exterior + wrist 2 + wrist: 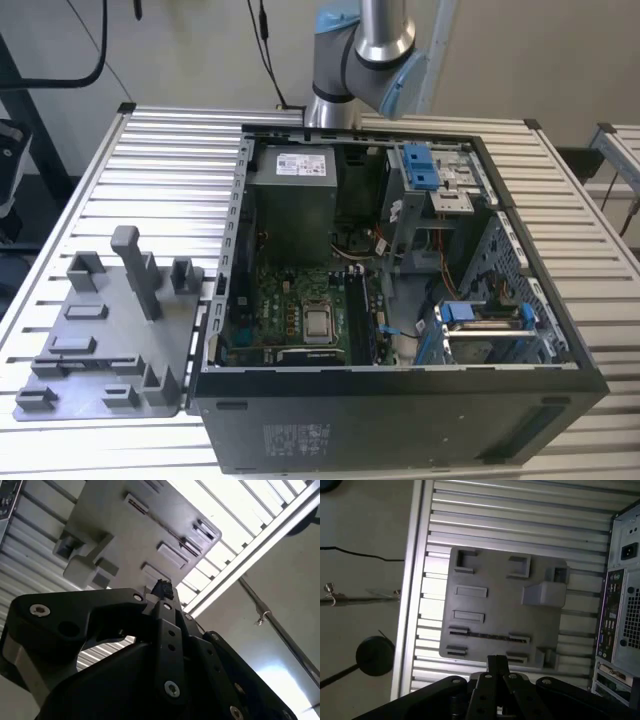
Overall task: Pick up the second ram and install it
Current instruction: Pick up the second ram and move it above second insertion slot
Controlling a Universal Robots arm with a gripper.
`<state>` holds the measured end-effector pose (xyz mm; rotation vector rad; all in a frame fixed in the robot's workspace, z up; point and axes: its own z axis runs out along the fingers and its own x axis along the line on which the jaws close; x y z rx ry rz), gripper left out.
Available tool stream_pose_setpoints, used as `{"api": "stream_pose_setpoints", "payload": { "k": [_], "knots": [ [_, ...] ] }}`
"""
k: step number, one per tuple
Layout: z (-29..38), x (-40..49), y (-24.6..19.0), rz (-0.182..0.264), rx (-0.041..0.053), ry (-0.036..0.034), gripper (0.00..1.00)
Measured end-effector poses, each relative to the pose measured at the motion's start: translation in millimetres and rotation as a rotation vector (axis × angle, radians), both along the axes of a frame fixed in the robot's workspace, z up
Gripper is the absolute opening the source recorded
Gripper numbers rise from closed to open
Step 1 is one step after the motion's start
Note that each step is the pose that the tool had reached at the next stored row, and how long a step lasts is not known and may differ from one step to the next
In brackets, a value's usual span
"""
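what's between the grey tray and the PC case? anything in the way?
Only a bare strip of slatted table separates the grey tray from the PC case; the first wrist view shows it.

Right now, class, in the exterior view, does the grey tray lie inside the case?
No, the tray lies on the table outside the case, to the exterior view's left of it.

No print can be read. In the exterior view a white label [303, 163] sits on the power supply box [290, 205] at the far end of the open computer case [420, 410]. A pale printed patch [290, 440] marks the case's near outer wall. The lettering on both is too small to make out.
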<state>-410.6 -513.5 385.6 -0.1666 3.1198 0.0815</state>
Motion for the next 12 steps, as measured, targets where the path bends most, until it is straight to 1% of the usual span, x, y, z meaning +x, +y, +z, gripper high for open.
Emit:
{"api": "stream_pose_setpoints", "payload": {
  "k": [7,12],
  "knots": [
    [0.0,0.0,0.0,0.047,0.0000,0.0000,0.11],
    [0.0,0.0,0.4,0.068,-0.0020,0.0000,0.11]
  ]
}}
